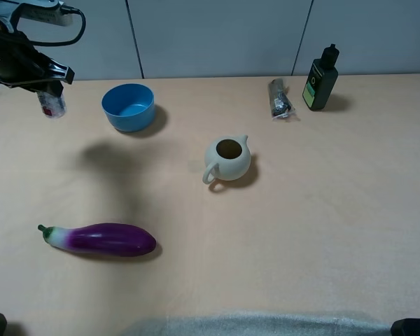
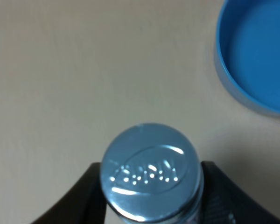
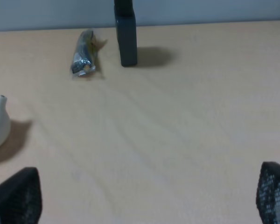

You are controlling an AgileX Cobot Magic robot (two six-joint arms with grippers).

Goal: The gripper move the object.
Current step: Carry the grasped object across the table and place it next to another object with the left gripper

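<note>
My left gripper (image 1: 47, 85) is at the far left of the table, shut on the small clear bottle (image 1: 52, 105) with red-white contents. The bottle hangs below the jaws and seems lifted off the table. In the left wrist view the bottle's silver cap (image 2: 151, 172) sits between the two black fingers (image 2: 81, 198), seen from above. My right gripper (image 3: 144, 200) is open and empty, its fingertips (image 3: 16, 196) wide apart high over the table's right side.
A blue bowl (image 1: 129, 106) stands just right of the bottle and also shows in the left wrist view (image 2: 256, 56). A cream teapot (image 1: 227, 159) is mid-table, a purple eggplant (image 1: 101, 239) front left. A foil packet (image 1: 280, 99) and dark green bottle (image 1: 322, 78) stand at the back right.
</note>
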